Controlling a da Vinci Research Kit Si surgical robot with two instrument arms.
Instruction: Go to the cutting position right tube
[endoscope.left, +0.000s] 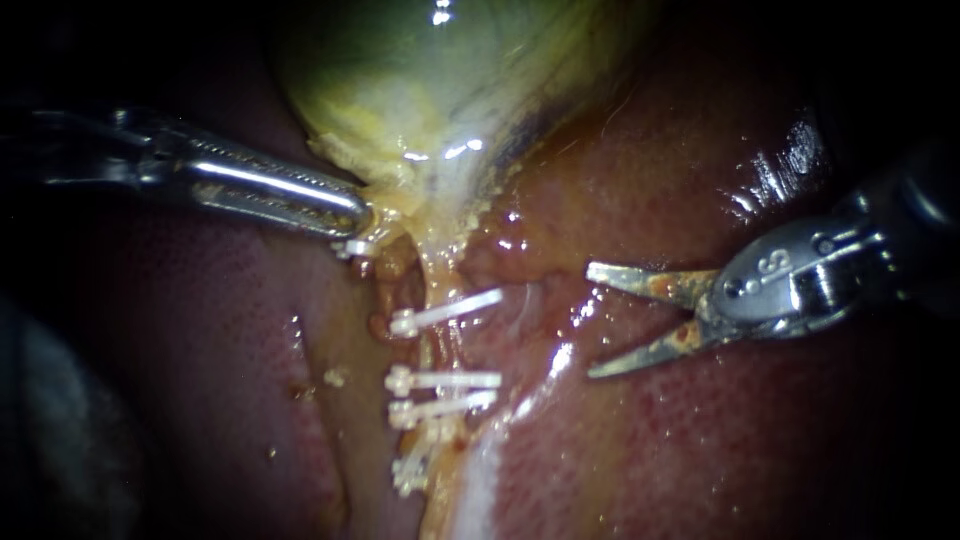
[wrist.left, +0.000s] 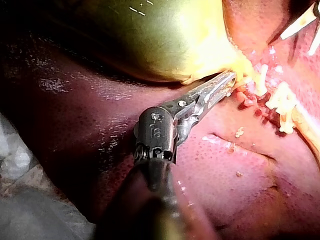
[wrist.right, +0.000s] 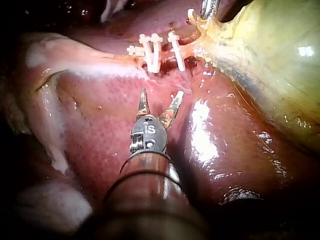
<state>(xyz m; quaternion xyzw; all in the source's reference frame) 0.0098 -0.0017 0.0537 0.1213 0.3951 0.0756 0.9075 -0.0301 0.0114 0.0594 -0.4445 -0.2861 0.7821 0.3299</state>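
My right instrument (endoscope.left: 592, 320) comes in from the right with two scissor blades open, pointing at a pale tube (endoscope.left: 436, 348) and standing apart from it. The tube runs down from the yellow-green gallbladder (endoscope.left: 430, 80) and carries several white clips (endoscope.left: 445, 380). One clip (endoscope.left: 445, 310) sits higher, the others lower. In the right wrist view the open blades (wrist.right: 161, 95) lie short of the clips (wrist.right: 152, 52), over liver. My left instrument (endoscope.left: 350, 215) is shut on tissue at the gallbladder's lower edge; the left wrist view shows its jaws (wrist.left: 225, 82) together there.
Wet red liver (endoscope.left: 700, 440) surrounds the tube on both sides, with a groove (endoscope.left: 310, 400) on the left. A whitish strip of tissue (endoscope.left: 480, 480) runs down below the clips. In the left wrist view the tips of my right instrument's blades (wrist.left: 300, 22) show beyond the clips.
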